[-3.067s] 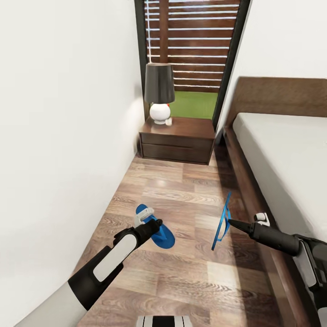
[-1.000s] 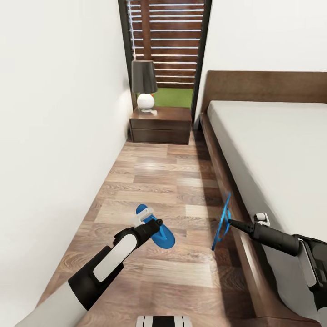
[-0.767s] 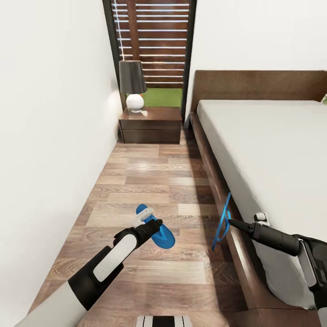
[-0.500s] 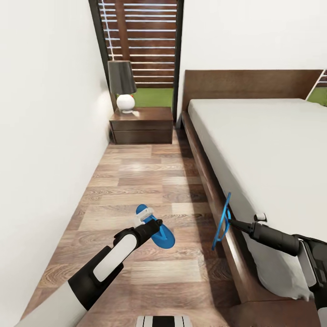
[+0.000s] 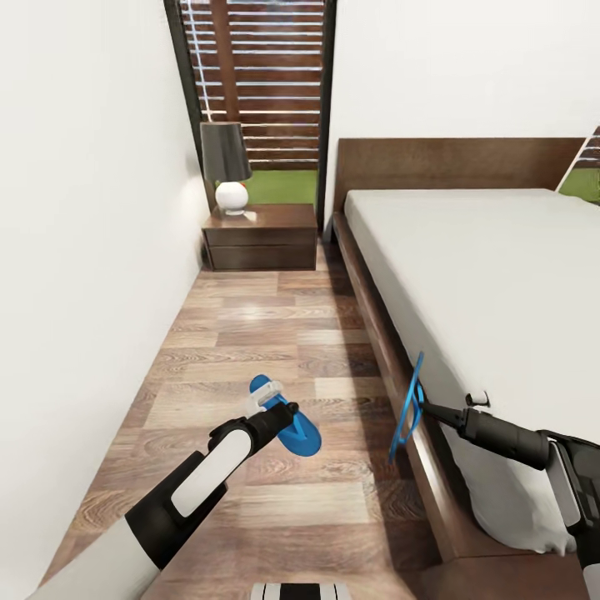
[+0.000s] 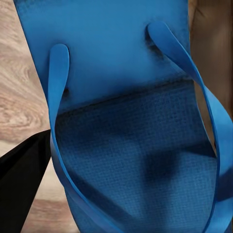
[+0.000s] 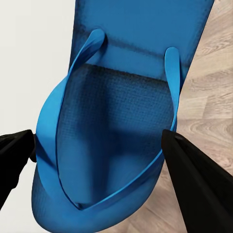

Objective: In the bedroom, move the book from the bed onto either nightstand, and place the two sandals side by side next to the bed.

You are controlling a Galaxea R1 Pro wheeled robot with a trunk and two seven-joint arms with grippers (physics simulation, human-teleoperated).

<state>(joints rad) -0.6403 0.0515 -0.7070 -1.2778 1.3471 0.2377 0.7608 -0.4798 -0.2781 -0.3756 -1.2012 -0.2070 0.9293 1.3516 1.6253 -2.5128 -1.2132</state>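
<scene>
My left gripper (image 5: 279, 412) is shut on one blue sandal (image 5: 300, 433), held roughly flat above the wood floor. Its straps and sole loom close in the left wrist view (image 6: 131, 97). My right gripper (image 5: 423, 407) is shut on the other sandal (image 5: 410, 400), which hangs edge-on beside the bed frame (image 5: 371, 300). In the right wrist view that sandal (image 7: 116, 116) sits between the black fingers (image 7: 194, 179). The bed's grey mattress (image 5: 500, 275) is bare where I can see it. A nightstand (image 5: 261, 236) stands at the head of the aisle. The book is out of view.
A lamp (image 5: 226, 162) with a dark shade and white base stands on the nightstand. A white wall (image 5: 83, 250) bounds the aisle on the left. Wood-plank floor (image 5: 258, 333) runs between wall and bed. A slatted window (image 5: 258, 83) is behind the nightstand.
The camera has swung right and pulled back, so more of the bed shows and the nightstand sits further left. Both arms hold their sandals in the same pose.
</scene>
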